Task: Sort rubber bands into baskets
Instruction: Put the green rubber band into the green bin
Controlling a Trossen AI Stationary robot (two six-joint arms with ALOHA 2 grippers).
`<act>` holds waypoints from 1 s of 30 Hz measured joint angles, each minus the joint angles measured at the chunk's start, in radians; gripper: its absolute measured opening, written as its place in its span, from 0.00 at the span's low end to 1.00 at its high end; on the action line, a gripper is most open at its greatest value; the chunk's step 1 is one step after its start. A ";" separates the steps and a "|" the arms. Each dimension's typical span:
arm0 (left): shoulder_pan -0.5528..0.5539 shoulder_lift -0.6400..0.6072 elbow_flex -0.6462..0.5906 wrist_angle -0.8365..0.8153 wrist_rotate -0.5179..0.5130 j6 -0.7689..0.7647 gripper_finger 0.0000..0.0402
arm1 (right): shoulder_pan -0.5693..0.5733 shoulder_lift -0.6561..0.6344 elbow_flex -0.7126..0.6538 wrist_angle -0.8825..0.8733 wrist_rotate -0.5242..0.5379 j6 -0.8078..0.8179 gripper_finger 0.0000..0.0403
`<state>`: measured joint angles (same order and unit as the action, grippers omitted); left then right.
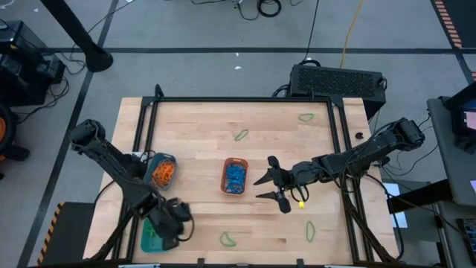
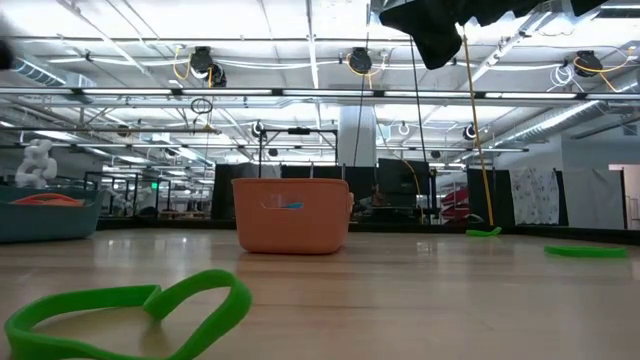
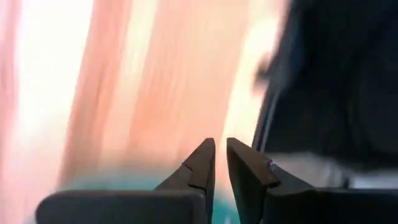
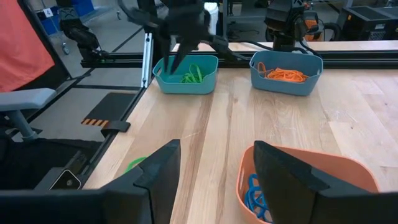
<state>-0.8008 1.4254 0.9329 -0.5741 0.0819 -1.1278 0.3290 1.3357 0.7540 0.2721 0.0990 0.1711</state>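
Observation:
The teal basket (image 1: 151, 238) (image 4: 185, 84) stands at the table's near left corner with green rubber bands (image 4: 191, 76) in it. My left gripper (image 3: 221, 152) hangs over it, pointing steeply down, its fingers a narrow gap apart with nothing between them. The blue-teal basket (image 1: 162, 171) holds orange bands (image 4: 286, 74). The orange basket (image 1: 234, 176) at mid-table holds blue bands (image 4: 255, 196). My right gripper (image 1: 256, 187) hovers open just right of it. Green bands (image 1: 241, 135) (image 1: 306, 117) (image 1: 227, 239) (image 1: 310, 231) lie flat on the table.
A black frame rail (image 1: 238, 99) runs along the table's far and side edges. Bare wood lies between the baskets and across the far half. In the low view a green band (image 2: 130, 310) lies close in front, and the orange basket (image 2: 292, 213) stands behind it.

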 joint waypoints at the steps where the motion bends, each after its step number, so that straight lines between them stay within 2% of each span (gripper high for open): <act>1: 0.009 0.000 0.000 0.055 -0.057 0.068 0.12 | 0.000 0.000 0.000 0.000 0.000 0.000 0.48; 5: 0.038 0.017 0.002 0.246 -0.327 0.395 0.12 | 0.000 0.000 0.000 0.000 0.000 0.000 0.48; 6: 0.047 0.027 0.002 0.293 -0.375 0.483 0.12 | 0.000 0.000 0.000 -0.001 0.000 0.000 0.48; 8: 0.068 0.058 0.002 0.395 -0.408 0.638 0.12 | 0.000 0.000 0.000 0.000 0.000 0.000 0.48; 10: 0.089 0.097 0.002 0.486 -0.405 0.744 0.13 | 0.000 0.000 0.000 -0.001 0.000 0.000 0.48; 13: 0.119 0.165 0.002 0.603 -0.353 0.825 0.19 | 0.000 0.000 0.000 -0.002 0.000 0.000 0.48; 16: 0.138 0.228 0.006 0.615 -0.309 0.846 0.29 | 0.000 0.000 0.000 -0.002 0.000 0.000 0.48; 22: 0.164 0.321 0.050 0.626 -0.308 0.848 0.47 | 0.000 0.000 0.000 -0.002 0.000 0.000 0.48; 24: 0.178 0.350 0.063 0.637 -0.299 0.864 0.50 | 0.000 0.000 0.000 -0.002 0.000 0.000 0.48; 30: 0.208 0.432 0.076 0.682 -0.183 0.879 0.52 | 0.000 0.000 0.000 -0.003 0.000 0.000 0.48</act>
<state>-0.5926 1.8576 1.0092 0.1079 -0.1010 -0.2487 0.3291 1.3357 0.7544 0.2693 0.0994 0.1711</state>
